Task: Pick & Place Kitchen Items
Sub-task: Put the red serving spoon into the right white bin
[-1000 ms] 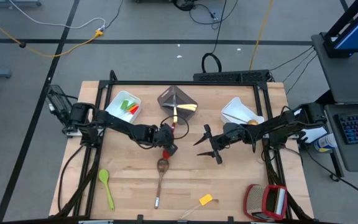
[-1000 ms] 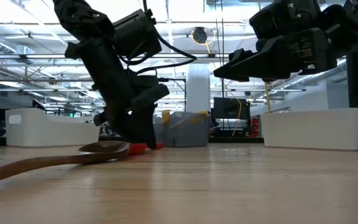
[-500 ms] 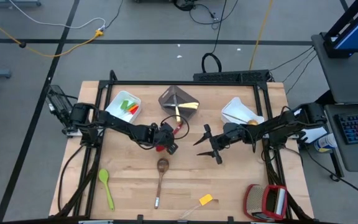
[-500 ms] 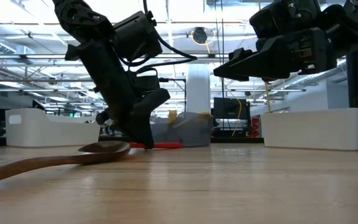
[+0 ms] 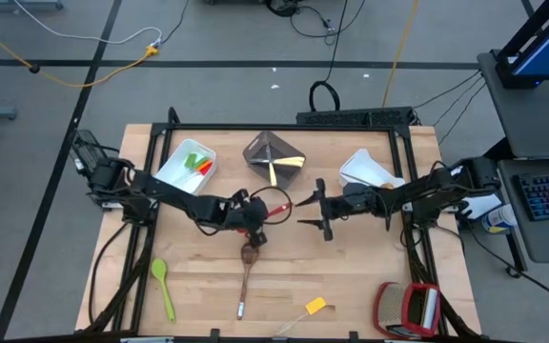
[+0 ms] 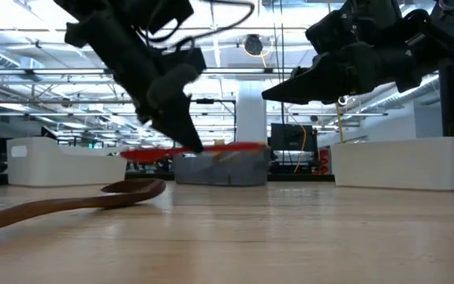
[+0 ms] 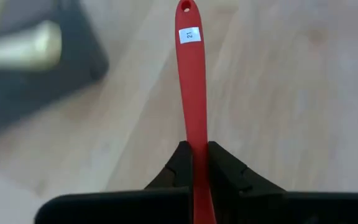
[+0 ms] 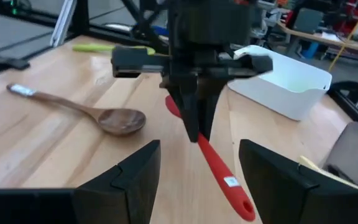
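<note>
Holding the red spoon (image 7: pixel 191 93) clear of the table (image 5: pixel 370 286), the left gripper (image 5: pixel 253 221) is closed tightly on its handle near the middle of the board. The long axis of the spoon lies nearly level and points toward the right gripper (image 5: pixel 318 210), which hangs half open and empty close by. 1 grey bin (image 5: pixel 273 154) stands just behind both, and the white bin (image 5: pixel 172 170) lies toward the left arm's base. The wooden spoon (image 5: pixel 247 270) rests below on the table.

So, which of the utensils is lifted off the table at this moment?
The red utensil. The left gripper is shut on it and holds it level above the wood, while the wooden spoon and the green spoon lie flat on the table.
</note>
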You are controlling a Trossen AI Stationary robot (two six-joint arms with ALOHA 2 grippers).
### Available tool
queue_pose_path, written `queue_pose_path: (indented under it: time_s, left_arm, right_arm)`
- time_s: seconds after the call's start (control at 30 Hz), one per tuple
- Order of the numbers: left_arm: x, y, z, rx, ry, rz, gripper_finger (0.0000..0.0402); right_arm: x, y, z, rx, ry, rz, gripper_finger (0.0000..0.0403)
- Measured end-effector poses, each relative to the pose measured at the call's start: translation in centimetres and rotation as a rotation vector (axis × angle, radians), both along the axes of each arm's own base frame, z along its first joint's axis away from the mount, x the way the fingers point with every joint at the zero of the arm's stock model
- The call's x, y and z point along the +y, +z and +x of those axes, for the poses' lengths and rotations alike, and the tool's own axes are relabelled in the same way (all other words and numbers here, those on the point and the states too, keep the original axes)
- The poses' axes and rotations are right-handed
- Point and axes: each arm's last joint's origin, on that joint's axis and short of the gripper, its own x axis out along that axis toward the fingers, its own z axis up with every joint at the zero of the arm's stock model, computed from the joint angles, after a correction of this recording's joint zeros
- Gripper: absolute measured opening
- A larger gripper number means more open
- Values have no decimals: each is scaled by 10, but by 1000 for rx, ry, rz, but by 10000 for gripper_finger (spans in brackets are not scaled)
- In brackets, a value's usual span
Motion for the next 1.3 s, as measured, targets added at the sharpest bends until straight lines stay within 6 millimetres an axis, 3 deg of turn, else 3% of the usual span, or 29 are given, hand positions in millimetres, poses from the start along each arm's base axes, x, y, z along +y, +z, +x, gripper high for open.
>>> queue_pose_path:
  time_s: [0.4,0.8,0.93,1.2,1.3]
  left_arm:
    - [6,16,12,-83,-271,248,10]
    - [22,29,23,-225,-427,314,10]
    - [30,30,24,-223,-407,322,16]
    - [39,30,24,-220,-398,325,12]
    - [40,30,24,-216,-394,333,16]
  right_arm:
    - [-4,1,0,1,-25,78,212]
    - [-9,1,0,-7,-32,77,208]
    - [-10,1,0,-7,-38,78,179]
    - [-11,2,0,-15,-56,74,79]
    - [-12,2,0,-16,-87,72,64]
